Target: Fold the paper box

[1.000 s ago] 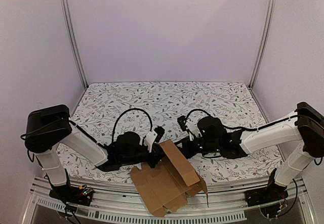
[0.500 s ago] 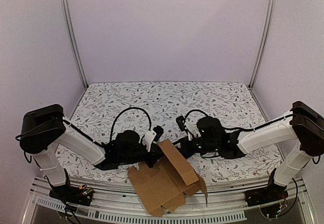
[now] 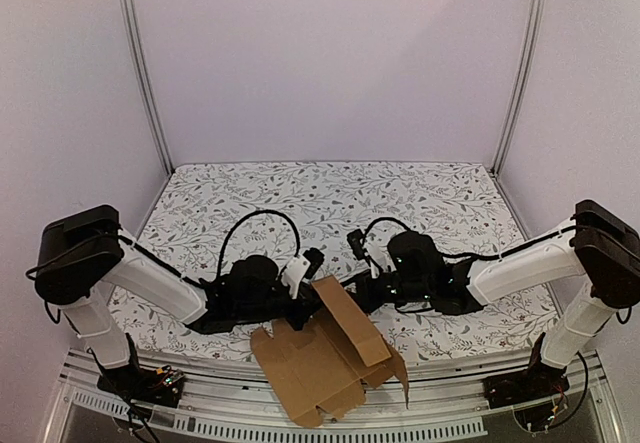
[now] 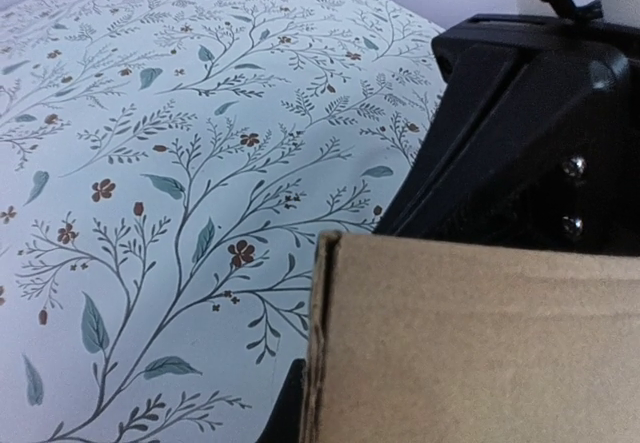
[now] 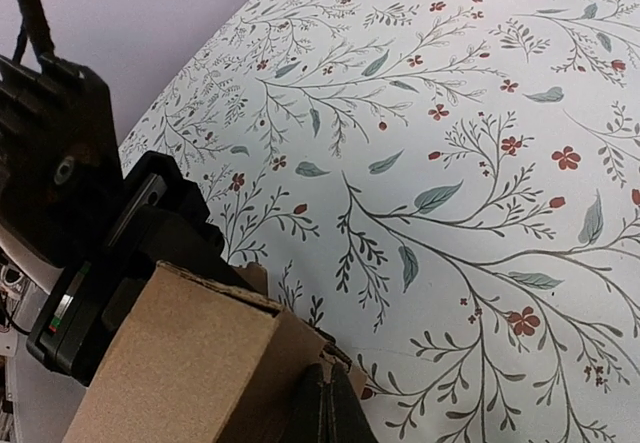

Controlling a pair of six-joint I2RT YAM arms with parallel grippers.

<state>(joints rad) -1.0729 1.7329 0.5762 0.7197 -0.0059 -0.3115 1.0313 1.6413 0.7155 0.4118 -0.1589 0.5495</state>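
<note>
**Pinching a raised panel from both sides with the sheet hanging off the table**

My left hand (image 3: 306, 315) and my right hand (image 3: 352, 301) meet low in the middle of the overhead frame, almost nose to nose. Both have their jaws fully closed. The paper box (image 3: 330, 363) is only partly formed. One long panel stands tilted up between my hands, and the rest of the brown sheet lies flat at the bottom centre. Its flaps reach past the near edge of the table (image 3: 300, 193) onto the metal rail (image 3: 440, 425).

In the left wrist view cardboard fills the lower right, right at my fingers. In the right wrist view a folded corner sits at lower left against my closed fingertips (image 5: 320, 408). I judge that each hand has a thin edge of the panel nipped. The contact itself is hidden, though, so I cannot be sure for either.

Several things could go wrong from here:

- **Tearing or slipping:** if my hands move apart or twist unevenly, the panel could tear at a slit or slip out of such a shallow pinch.
- **Sliding off:** pushing toward the bottom of the frame would slide the overhanging sheet off the table.
- **Bad crease:** pressing away from the scored line would crease the board in the wrong place.
- **Collision:** with my hands this close, a small inward move could knock them together.
</note>
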